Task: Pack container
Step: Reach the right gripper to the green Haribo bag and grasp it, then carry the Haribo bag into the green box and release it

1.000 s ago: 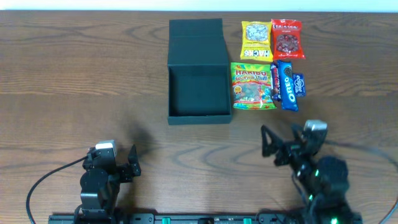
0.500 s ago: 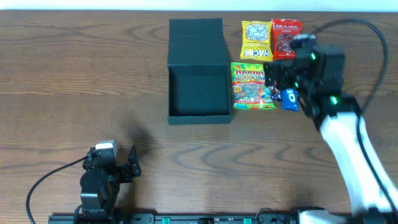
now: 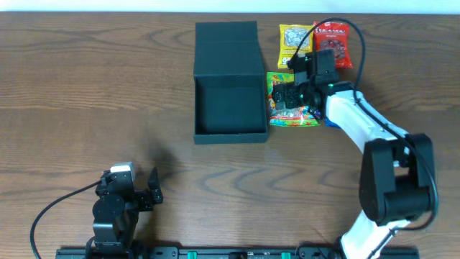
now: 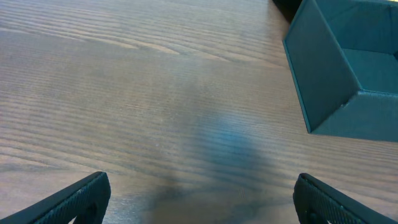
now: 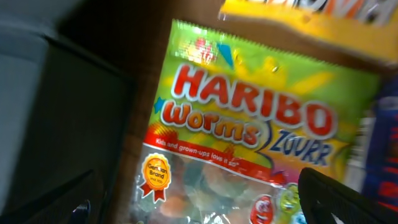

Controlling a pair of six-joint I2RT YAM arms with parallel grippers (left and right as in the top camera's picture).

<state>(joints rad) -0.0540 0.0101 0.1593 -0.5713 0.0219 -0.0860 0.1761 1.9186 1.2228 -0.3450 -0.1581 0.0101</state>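
The container (image 3: 230, 108) is a dark green-black square box, open, with its flap lid (image 3: 226, 39) laid back; it also shows in the left wrist view (image 4: 336, 68) and the right wrist view (image 5: 62, 124). My right gripper (image 3: 290, 95) is open and hovers close over the green Haribo Worms packet (image 3: 282, 115), just right of the container. In the right wrist view the packet (image 5: 249, 118) fills the frame between the open fingers (image 5: 211, 205). My left gripper (image 3: 133, 193) is open and empty near the front left (image 4: 205, 202).
A yellow Hacks packet (image 3: 291, 36) and a red snack packet (image 3: 336, 39) lie behind the Haribo packet. A blue packet (image 3: 330, 119) is mostly hidden under my right arm. A cable (image 3: 352, 36) loops over the red packet.
My right arm has swung from the table's front right up to the snacks, then left and down over the Haribo packet. The left arm has not moved.
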